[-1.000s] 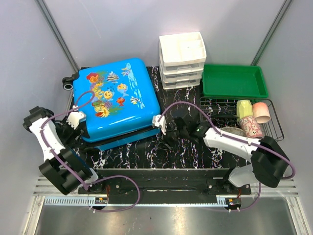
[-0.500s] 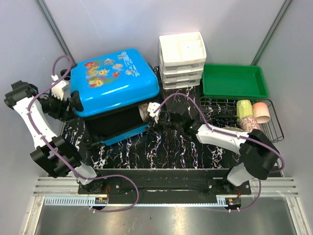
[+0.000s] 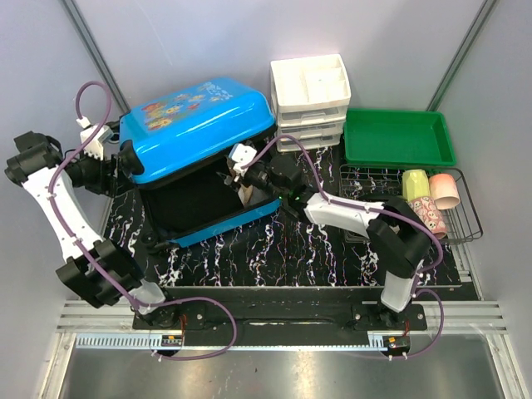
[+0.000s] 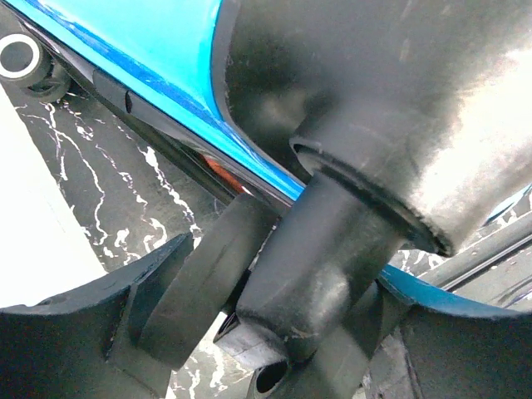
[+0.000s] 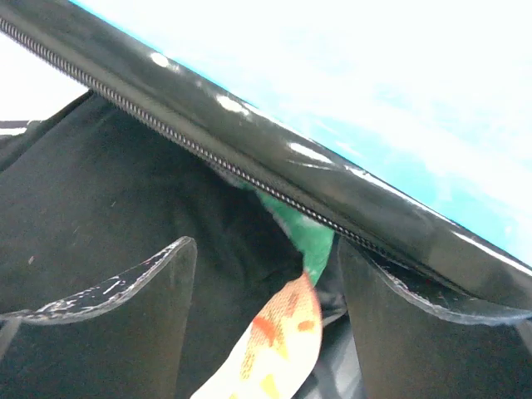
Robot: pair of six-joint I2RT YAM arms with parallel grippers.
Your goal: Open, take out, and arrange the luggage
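The luggage (image 3: 195, 125) is a bright blue suitcase with a fish-and-flower lid, tilted up off its dark-lined base (image 3: 224, 223). My left gripper (image 3: 125, 158) is at the lid's left side, its jaws closed around a black part of the luggage (image 4: 349, 233), with the blue shell (image 4: 150, 50) above. My right gripper (image 3: 231, 176) reaches under the raised lid into the opening, and it is open. Between its fingers (image 5: 266, 243) lies a white-and-orange printed item (image 5: 278, 341) with green behind it, under the zipped lid edge (image 5: 274, 158). The rest of the inside is dark.
A white three-drawer organiser (image 3: 309, 96) stands behind the luggage and a green tray (image 3: 399, 137) to its right. A wire rack (image 3: 366, 179) at the right holds three cups (image 3: 428, 214). Everything rests on a black marbled mat (image 3: 274, 249).
The left arm has lifted the lid higher, from nearly flat to steeply tilted. The right gripper has moved left into the gap under the lid and its jaws have widened.
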